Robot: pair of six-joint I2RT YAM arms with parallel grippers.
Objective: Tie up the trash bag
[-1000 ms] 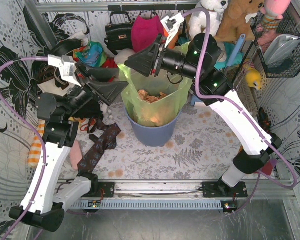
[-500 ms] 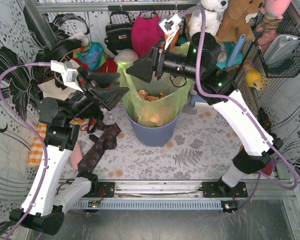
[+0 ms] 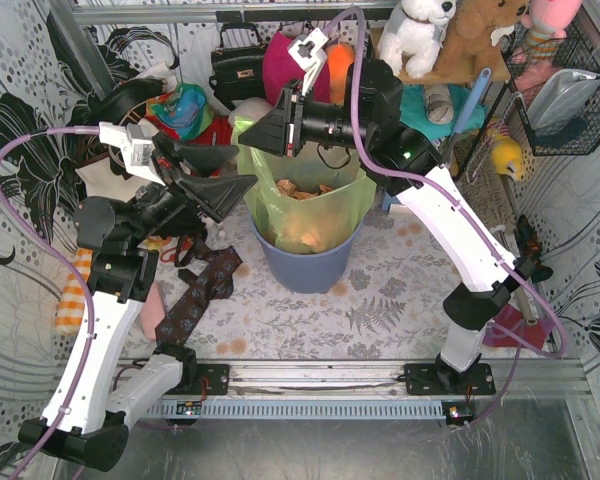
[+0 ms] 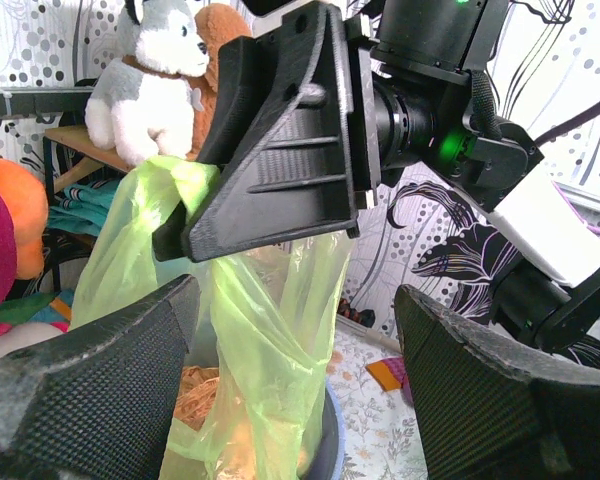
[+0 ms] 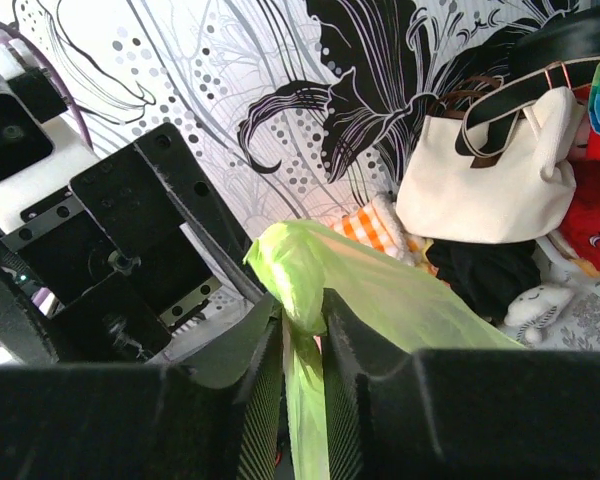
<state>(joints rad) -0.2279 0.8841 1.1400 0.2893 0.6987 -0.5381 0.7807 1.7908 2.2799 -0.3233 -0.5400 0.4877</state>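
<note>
The light-green translucent trash bag sits in a round blue-grey bin, crumpled pinkish-brown paper showing inside. My right gripper is shut on a bunched flap of the bag's rim at the bag's far left, holding it up; the flap shows pinched between its fingers in the right wrist view. My left gripper is open just left of the bag's rim, holding nothing. In the left wrist view the bag hangs between its spread fingers, below the right gripper.
Handbags, cloths and toys crowd the back wall. A patterned cloth and an orange checked cloth lie left of the bin. A wire basket hangs at the far right.
My right gripper has moved left and a little down, pulling the bag's flap with it. My left gripper has stayed open beside the rim, shifting only slightly.
</note>
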